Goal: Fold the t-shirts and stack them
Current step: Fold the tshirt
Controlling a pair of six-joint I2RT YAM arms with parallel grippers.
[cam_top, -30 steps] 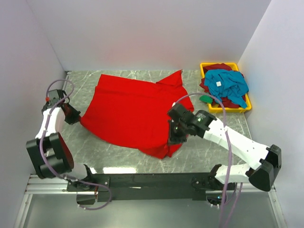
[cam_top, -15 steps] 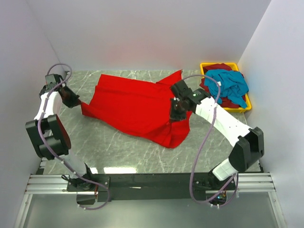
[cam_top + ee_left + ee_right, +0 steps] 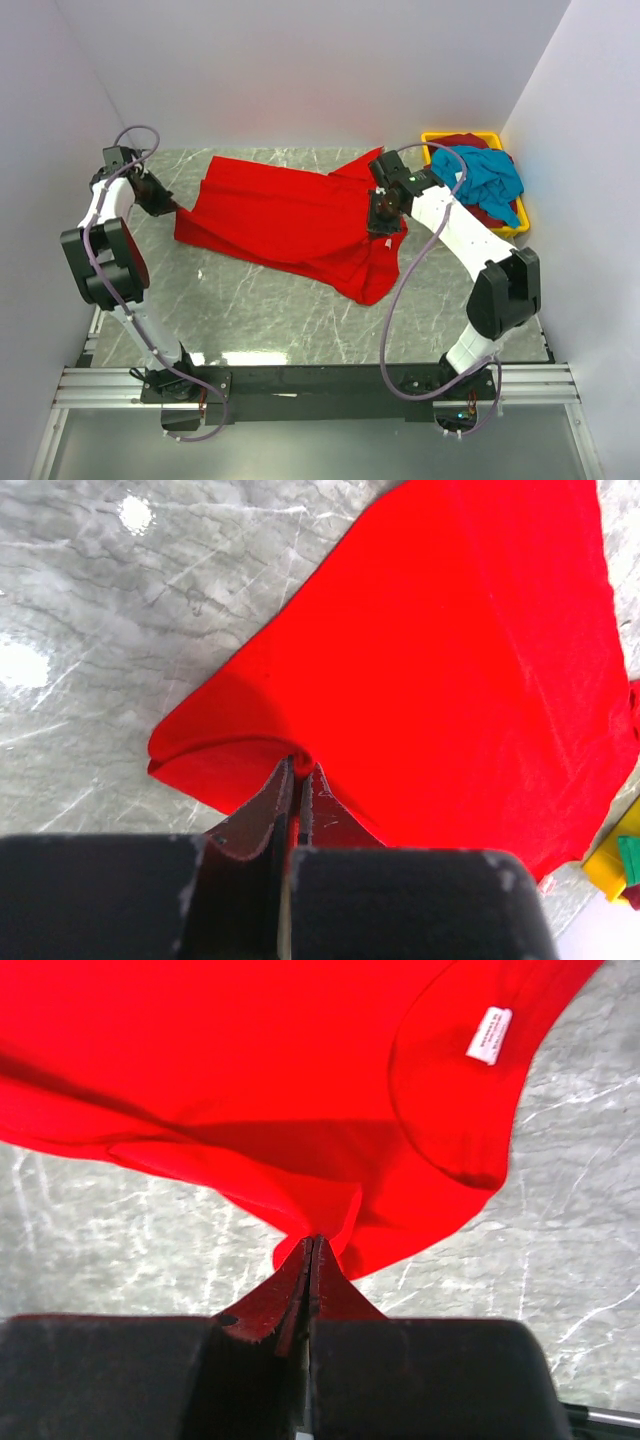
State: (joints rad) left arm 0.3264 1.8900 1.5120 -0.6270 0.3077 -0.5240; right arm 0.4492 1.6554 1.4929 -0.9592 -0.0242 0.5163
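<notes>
The large red t-shirt lies spread across the back half of the marble table. My left gripper is shut on its left edge; the left wrist view shows the cloth pinched between the closed fingers at the gripper. My right gripper is shut on the shirt's right side near the collar; the right wrist view shows the cloth bunched at the gripper and the collar's white tag. A teal-blue shirt lies on top of a dark maroon one in the bin.
The yellow bin stands at the back right corner, close to my right arm. White walls close off the table at the back and both sides. A green piece shows at the left wrist view's right edge.
Both grippers have carried the red shirt toward the back of the table. The right gripper moved back and right, toward the bin; the shirt's near edge has pulled away from the front.
</notes>
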